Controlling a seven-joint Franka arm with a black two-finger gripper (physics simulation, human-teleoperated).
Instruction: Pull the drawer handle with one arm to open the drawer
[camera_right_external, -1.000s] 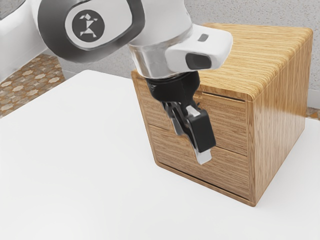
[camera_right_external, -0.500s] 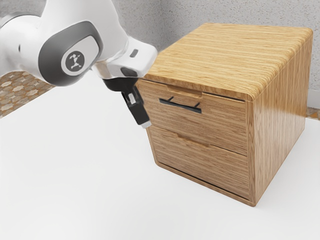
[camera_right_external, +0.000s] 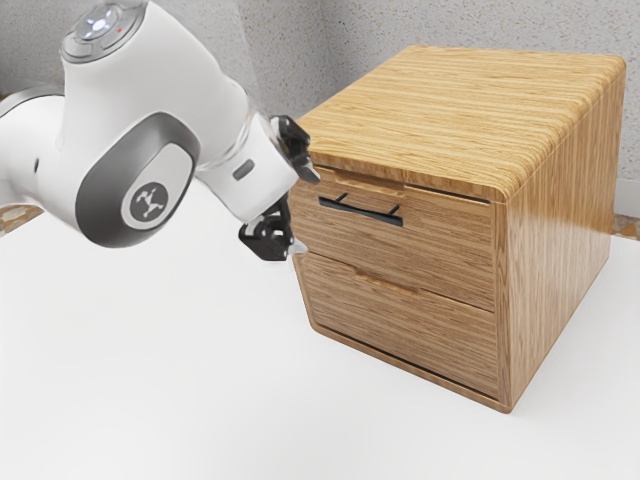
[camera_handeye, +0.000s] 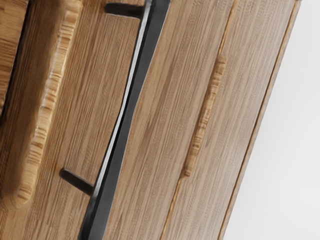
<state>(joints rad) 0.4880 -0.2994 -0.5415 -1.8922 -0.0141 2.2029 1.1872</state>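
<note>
— Whereabouts of the hand (camera_right_external: 275, 240)?
— Over the white table (camera_right_external: 150, 380), just off the wooden cabinet's (camera_right_external: 480, 100) front corner, at 9 o'clock from the drawer handle (camera_right_external: 361, 211), apart from it.
— Spread or pressed together?
— Spread (two fingertips well apart from the side camera).
— And the handle itself?
— Black bar on two posts across the top drawer (camera_right_external: 440, 240); drawer flush with the cabinet front.

White table (camera_right_external: 150, 400), speckled grey wall (camera_right_external: 450, 20) behind
</note>
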